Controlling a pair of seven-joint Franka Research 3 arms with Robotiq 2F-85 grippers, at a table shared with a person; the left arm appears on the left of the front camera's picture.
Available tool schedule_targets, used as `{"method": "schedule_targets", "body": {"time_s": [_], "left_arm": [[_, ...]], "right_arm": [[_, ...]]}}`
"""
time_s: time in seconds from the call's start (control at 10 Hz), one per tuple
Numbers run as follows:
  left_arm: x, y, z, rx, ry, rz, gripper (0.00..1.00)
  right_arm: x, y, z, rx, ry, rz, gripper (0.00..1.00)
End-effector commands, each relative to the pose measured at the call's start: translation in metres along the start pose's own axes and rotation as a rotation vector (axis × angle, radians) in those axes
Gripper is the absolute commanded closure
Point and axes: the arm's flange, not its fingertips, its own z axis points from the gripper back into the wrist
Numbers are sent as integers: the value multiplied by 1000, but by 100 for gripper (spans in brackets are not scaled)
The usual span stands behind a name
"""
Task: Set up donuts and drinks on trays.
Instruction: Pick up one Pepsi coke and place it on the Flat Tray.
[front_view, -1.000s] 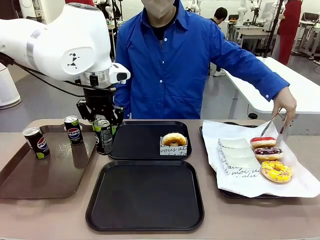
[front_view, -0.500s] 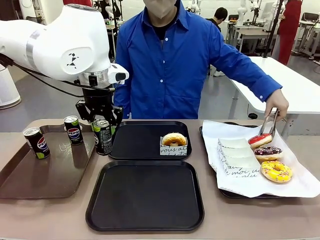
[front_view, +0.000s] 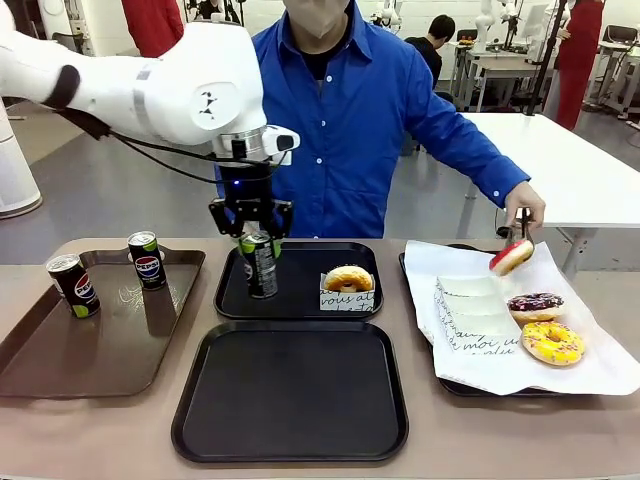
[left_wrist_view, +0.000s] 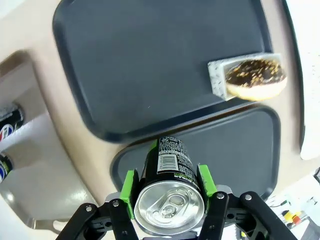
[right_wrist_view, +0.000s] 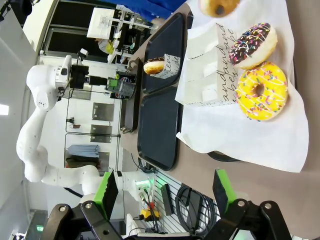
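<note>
Left gripper (front_view: 256, 238) is pinching a Pepsi can (front_view: 261, 268) by its upper body, green pads on either side in the left wrist view (left_wrist_view: 169, 192). The can hangs over the left part of the far black tray (front_view: 295, 275), near the sleeved donut (front_view: 348, 280) but apart from it. I can't tell from the front view whether the base is seated or just off the surface. Main risk: if I open the jaws before it's down, a tall slim can dropped from any height will likely tip and roll into the donut or over the rim. A skewed retreat could also drag it over by the top. Near black tray (front_view: 290, 390) has nothing on it. Two more cans (front_view: 73, 284) (front_view: 148, 259) wait on the brown tray (front_view: 90, 350). Right gripper (right_wrist_view: 165, 192) is spread wide with nothing between the pads. The person's hand (front_view: 525, 207) is lifting a red-iced donut (front_view: 511, 257) with tongs over the paper-lined tray (front_view: 600, 370), well apart from my arm, so I judge collision risk low unless they reach toward the far tray.
</note>
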Motion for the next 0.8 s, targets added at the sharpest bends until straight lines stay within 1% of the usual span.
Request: {"method": "schedule_targets", "body": {"time_s": [0.0, 0.2, 0.3, 0.4, 0.5, 0.6, 0.7], "left_arm": [[19, -10, 2, -7, -13, 3, 41], [42, -9, -13, 1, -41, 12, 41], [41, 0, -24, 4, -46, 18, 41], [27, 12, -14, 1, -61, 19, 41], [-3, 34, 26, -11, -25, 58, 41], [-36, 59, 70, -75, -95, 16, 41], [-57, 83, 97, -88, -119, 20, 41]], "right_arm": [[1, -1, 0, 20, -8, 10, 0], [1, -1, 0, 20, -8, 10, 0], [1, -1, 0, 20, -8, 10, 0], [1, -1, 0, 20, -8, 10, 0], [1, -1, 0, 20, -8, 10, 0], [1, -1, 0, 20, -8, 10, 0], [1, -1, 0, 20, -8, 10, 0]]}}
